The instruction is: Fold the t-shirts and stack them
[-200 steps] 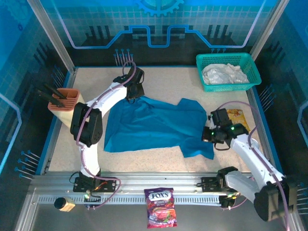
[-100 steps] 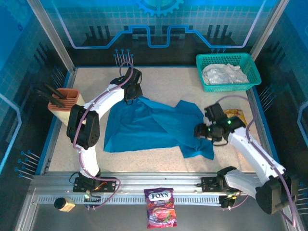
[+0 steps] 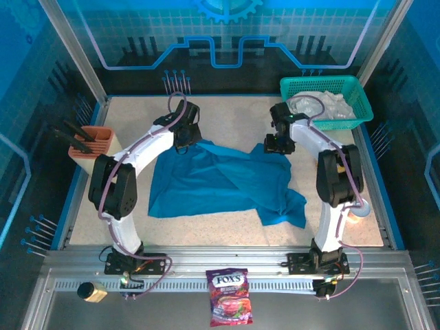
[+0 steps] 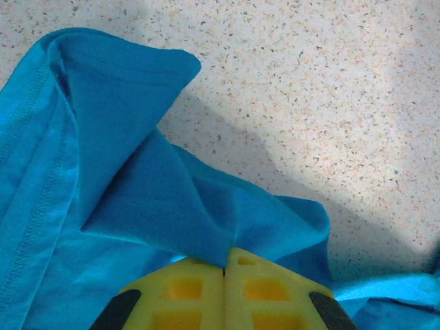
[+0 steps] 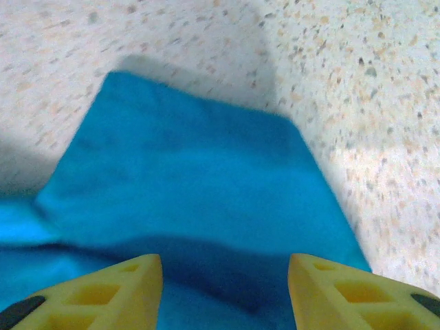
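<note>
Here, one teal t-shirt (image 3: 220,182), left jaws pinching; some white plastic; right jaws apart

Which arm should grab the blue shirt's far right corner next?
Right, probably. The right tool hangs open directly over that corner of the shirt, so it would only need to drop and close. The left tool is shut on the shirt's far left edge, so it is busy.

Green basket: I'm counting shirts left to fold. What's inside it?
Crumpled white plastic lies in the basket. Anything beneath it is hidden, since the plastic covers the bottom.
</note>
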Action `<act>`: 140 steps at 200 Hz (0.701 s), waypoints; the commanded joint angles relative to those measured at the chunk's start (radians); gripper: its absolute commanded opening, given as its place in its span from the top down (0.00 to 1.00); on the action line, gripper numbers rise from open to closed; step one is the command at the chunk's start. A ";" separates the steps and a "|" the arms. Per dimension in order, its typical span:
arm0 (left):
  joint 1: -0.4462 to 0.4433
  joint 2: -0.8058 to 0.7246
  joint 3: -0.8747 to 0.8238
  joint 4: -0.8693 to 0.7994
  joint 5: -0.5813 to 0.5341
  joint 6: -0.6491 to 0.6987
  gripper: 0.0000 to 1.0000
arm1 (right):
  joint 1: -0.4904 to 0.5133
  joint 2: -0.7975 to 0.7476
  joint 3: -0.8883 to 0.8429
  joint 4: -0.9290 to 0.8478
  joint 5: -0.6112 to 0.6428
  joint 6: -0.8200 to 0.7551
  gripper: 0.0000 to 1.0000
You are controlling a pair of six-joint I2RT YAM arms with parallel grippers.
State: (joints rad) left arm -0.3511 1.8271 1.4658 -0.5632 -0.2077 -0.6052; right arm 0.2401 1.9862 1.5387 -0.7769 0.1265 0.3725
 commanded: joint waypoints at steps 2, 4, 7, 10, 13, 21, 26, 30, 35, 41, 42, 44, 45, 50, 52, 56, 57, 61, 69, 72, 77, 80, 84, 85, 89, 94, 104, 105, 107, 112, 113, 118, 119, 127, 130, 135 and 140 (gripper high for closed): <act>0.004 -0.055 -0.027 0.024 0.023 -0.031 1.00 | -0.028 0.083 0.088 -0.050 0.033 -0.004 0.46; 0.004 -0.055 -0.029 0.026 0.025 -0.031 1.00 | -0.028 0.090 0.092 -0.052 0.035 -0.004 0.46; 0.004 -0.058 -0.032 0.028 0.029 -0.034 1.00 | -0.029 0.100 0.100 -0.055 0.037 -0.002 0.45; 0.004 -0.058 -0.035 0.030 0.032 -0.034 1.00 | -0.030 0.110 0.107 -0.058 0.039 -0.001 0.45; 0.004 -0.060 -0.039 0.033 0.035 -0.036 1.00 | -0.031 0.120 0.114 -0.060 0.040 0.000 0.45; 0.003 -0.062 -0.047 0.039 0.041 -0.040 1.00 | -0.032 0.145 0.133 -0.069 0.037 0.002 0.45; 0.003 -0.063 -0.052 0.044 0.043 -0.042 1.00 | -0.032 0.162 0.144 -0.073 0.036 0.001 0.45; 0.002 -0.065 -0.057 0.047 0.045 -0.045 1.00 | -0.033 0.175 0.150 -0.076 0.033 0.001 0.45; 0.001 -0.066 -0.063 0.051 0.046 -0.047 1.00 | -0.032 0.190 0.159 -0.081 0.030 0.001 0.46; 0.000 -0.068 -0.068 0.055 0.048 -0.050 1.00 | -0.032 0.207 0.168 -0.087 0.028 0.002 0.46; 0.000 -0.068 -0.069 0.056 0.049 -0.051 1.00 | -0.032 0.211 0.170 -0.088 0.027 0.002 0.47; 0.000 -0.069 -0.070 0.058 0.050 -0.051 1.00 | -0.032 0.216 0.172 -0.090 0.027 0.003 0.47; 0.000 -0.069 -0.071 0.058 0.051 -0.051 1.00 | -0.032 0.218 0.174 -0.091 0.027 0.003 0.47; -0.001 -0.071 -0.076 0.061 0.053 -0.053 1.00 | -0.032 0.231 0.180 -0.094 0.026 0.003 0.50; -0.001 -0.073 -0.078 0.061 0.055 -0.054 1.00 | -0.033 0.235 0.182 -0.094 0.025 0.003 0.51; -0.003 -0.073 -0.080 0.063 0.057 -0.055 1.00 | -0.032 0.244 0.186 -0.096 0.025 0.005 0.55; -0.003 -0.072 -0.081 0.064 0.057 -0.056 1.00 | -0.033 0.245 0.187 -0.096 0.024 0.005 0.56; -0.003 -0.075 -0.083 0.065 0.059 -0.056 1.00 | -0.033 0.253 0.189 -0.097 0.020 0.005 0.60; -0.005 -0.079 -0.087 0.065 0.058 -0.056 1.00 | -0.033 0.263 0.192 -0.096 0.016 0.004 0.72; -0.005 -0.082 -0.088 0.065 0.059 -0.056 1.00 | -0.033 0.265 0.193 -0.095 0.015 0.002 0.77; -0.005 -0.084 -0.091 0.065 0.059 -0.056 1.00 | -0.033 0.267 0.194 -0.094 0.013 0.002 0.83; -0.005 -0.087 -0.092 0.065 0.059 -0.057 1.00 | -0.033 0.268 0.197 -0.094 0.013 0.001 0.88; -0.005 -0.090 -0.094 0.065 0.058 -0.055 1.00 | -0.033 0.267 0.198 -0.094 0.013 0.000 0.92; -0.005 -0.091 -0.093 0.065 0.057 -0.055 1.00 | -0.033 0.267 0.199 -0.095 0.013 0.000 0.93; -0.005 -0.094 -0.094 0.064 0.057 -0.055 1.00 | -0.032 0.265 0.202 -0.097 0.013 -0.004 0.98; -0.005 -0.099 -0.095 0.062 0.056 -0.053 1.00 | -0.032 0.257 0.206 -0.099 0.012 -0.006 1.00; -0.005 -0.111 -0.098 0.057 0.053 -0.051 1.00 | -0.031 0.230 0.211 -0.102 0.010 -0.013 1.00; -0.005 -0.111 -0.098 0.057 0.053 -0.051 1.00 | -0.030 0.227 0.211 -0.102 0.010 -0.015 1.00; -0.005 -0.114 -0.099 0.056 0.053 -0.051 1.00 | -0.029 0.219 0.214 -0.102 0.011 -0.016 1.00; -0.005 -0.121 -0.102 0.055 0.051 -0.050 1.00 | -0.026 0.198 0.215 -0.102 0.014 -0.022 1.00; -0.005 -0.123 -0.103 0.054 0.051 -0.050 1.00 | -0.026 0.194 0.215 -0.101 0.015 -0.023 1.00; -0.005 -0.132 -0.105 0.053 0.049 -0.050 1.00 | -0.021 0.172 0.220 -0.099 0.022 -0.029 1.00; -0.005 -0.134 -0.105 0.053 0.049 -0.050 1.00 | -0.020 0.170 0.221 -0.099 0.024 -0.031 1.00; -0.005 -0.147 -0.108 0.051 0.045 -0.049 1.00 | -0.014 0.134 0.229 -0.098 0.040 -0.043 1.00; -0.005 -0.152 -0.108 0.050 0.044 -0.048 1.00 | -0.011 0.124 0.235 -0.097 0.046 -0.049 1.00; -0.005 -0.160 -0.109 0.048 0.041 -0.048 1.00 | -0.007 0.104 0.246 -0.099 0.058 -0.060 1.00; -0.005 -0.167 -0.111 0.046 0.038 -0.049 1.00 | -0.003 0.089 0.258 -0.100 0.072 -0.069 1.00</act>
State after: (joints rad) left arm -0.3527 1.7332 1.3712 -0.5175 -0.1665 -0.6495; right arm 0.2161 2.1925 1.7313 -0.8471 0.1558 0.3515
